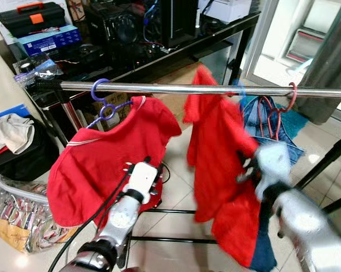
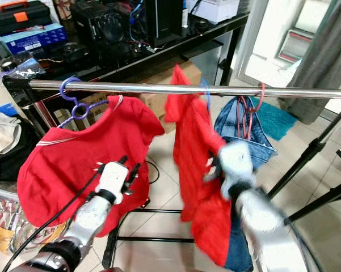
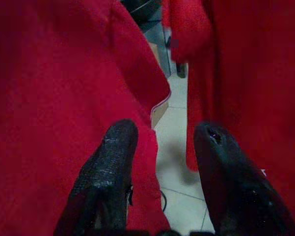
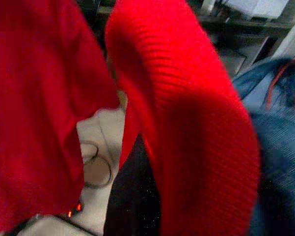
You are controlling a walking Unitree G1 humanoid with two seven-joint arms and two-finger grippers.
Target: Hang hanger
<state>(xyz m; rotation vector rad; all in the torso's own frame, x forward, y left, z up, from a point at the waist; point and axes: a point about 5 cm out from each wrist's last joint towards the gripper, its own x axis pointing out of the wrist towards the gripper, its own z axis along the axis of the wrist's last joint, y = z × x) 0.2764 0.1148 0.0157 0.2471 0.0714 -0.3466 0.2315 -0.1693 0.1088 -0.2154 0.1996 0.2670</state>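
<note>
A chrome rail (image 1: 176,88) runs across the scene. At its left end a purple hanger (image 1: 105,102) carries a red shirt (image 1: 96,164). A second red garment (image 1: 215,153) is held up at mid-rail, its shoulder poking above the bar beside a blue hook (image 1: 239,90). My left gripper (image 1: 137,163) is raised in front of the first shirt's lower edge, open with nothing between its fingers (image 3: 113,152). My right gripper (image 1: 251,167), blurred, is pressed against the second garment's right side. In the right wrist view red fabric (image 4: 186,123) drapes over it.
Blue jeans (image 1: 272,122) hang on a red hanger (image 1: 288,99) further right. A black table (image 1: 215,34) with cases and boxes stands behind the rail. Bags (image 1: 17,221) sit on the floor at left. Black stand legs (image 1: 329,161) cross at right, and the rack's base bars (image 1: 170,211) lie below.
</note>
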